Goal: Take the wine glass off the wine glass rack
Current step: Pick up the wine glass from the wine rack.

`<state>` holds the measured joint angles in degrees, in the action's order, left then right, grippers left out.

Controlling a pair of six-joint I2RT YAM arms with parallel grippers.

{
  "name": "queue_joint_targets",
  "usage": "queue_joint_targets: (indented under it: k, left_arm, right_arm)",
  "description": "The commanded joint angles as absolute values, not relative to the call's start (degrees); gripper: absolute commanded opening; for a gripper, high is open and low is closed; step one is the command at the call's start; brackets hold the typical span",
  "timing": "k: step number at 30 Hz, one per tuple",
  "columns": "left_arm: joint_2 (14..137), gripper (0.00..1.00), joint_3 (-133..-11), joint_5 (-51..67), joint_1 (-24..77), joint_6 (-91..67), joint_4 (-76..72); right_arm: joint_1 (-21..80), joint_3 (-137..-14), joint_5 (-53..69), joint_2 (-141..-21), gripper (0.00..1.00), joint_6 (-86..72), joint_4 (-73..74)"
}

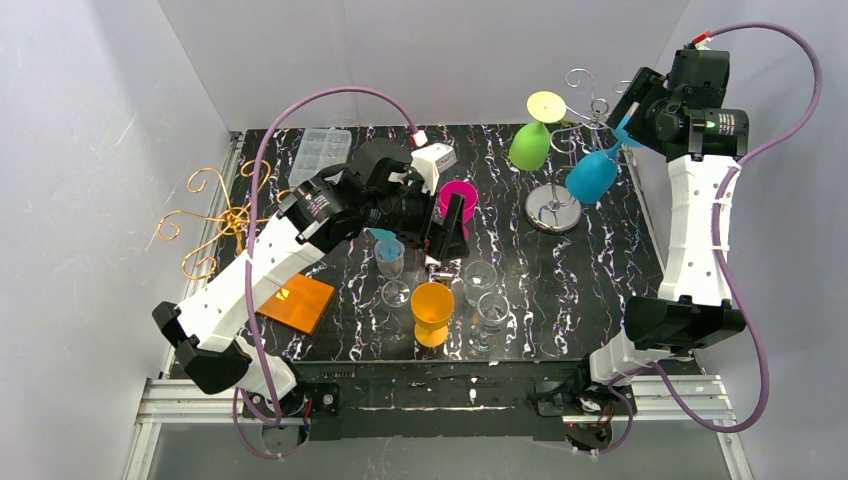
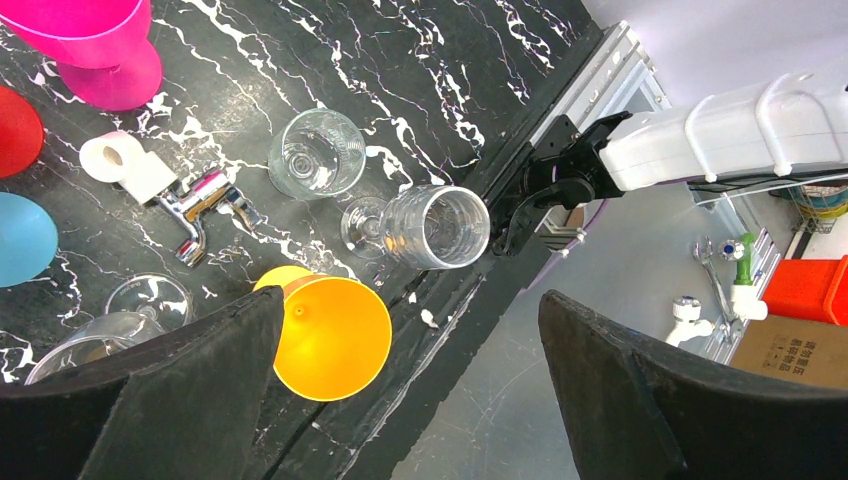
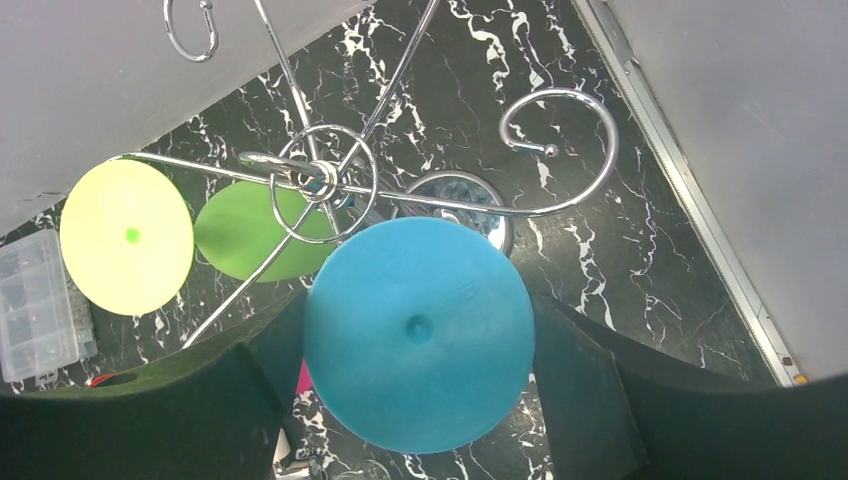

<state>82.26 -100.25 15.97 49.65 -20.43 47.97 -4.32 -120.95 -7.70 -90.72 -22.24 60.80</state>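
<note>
So the right gripper (image 3: 418, 312) is up at the rack (image 1: 553, 211) with its fingers snug on either side of the blue glass (image 1: 592, 176), pinching the round foot by its rim. That makes sense to me: the foot is the bit that hooks over the wire, so holding it there lets you slide the glass out along the arm. I honestly can't tell whether the foot is out of its hook yet; it sits right under the wire arms.

The glass hangs upside down, foot up at the gripper and bowl down toward the table (image 1: 600, 300). It's tilted, too. The stem's long axis slants from the gripper down and in toward the rack's base, and the wrist camera looks almost straight along it onto the foot.

A green glass (image 1: 528, 147) hangs beside it, apart. The left gripper (image 2: 410, 310) hovers wide open over the table, holding nothing.
</note>
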Motion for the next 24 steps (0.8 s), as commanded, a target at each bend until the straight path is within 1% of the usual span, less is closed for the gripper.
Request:
queue_joint_targets:
  k: [1, 11, 24]
  left_arm:
    - [82.00, 0.98, -102.44, 17.23, 49.41, -20.35, 47.72]
    - [81.43, 0.98, -101.99, 17.15, 49.40, -20.34, 47.73]
    - [81.83, 0.98, -102.06, 17.84, 49.40, -20.63, 47.39]
  right_arm:
    - [-4.56, -120.24, -11.43, -89.91, 0.49, -21.72, 58.70]
    - [-4.57, -118.21, -12.86, -89.17, 0.49, -21.96, 57.50]
    - [-4.60, -119.36, -17.30, -86.34, 0.49, -20.34, 61.82]
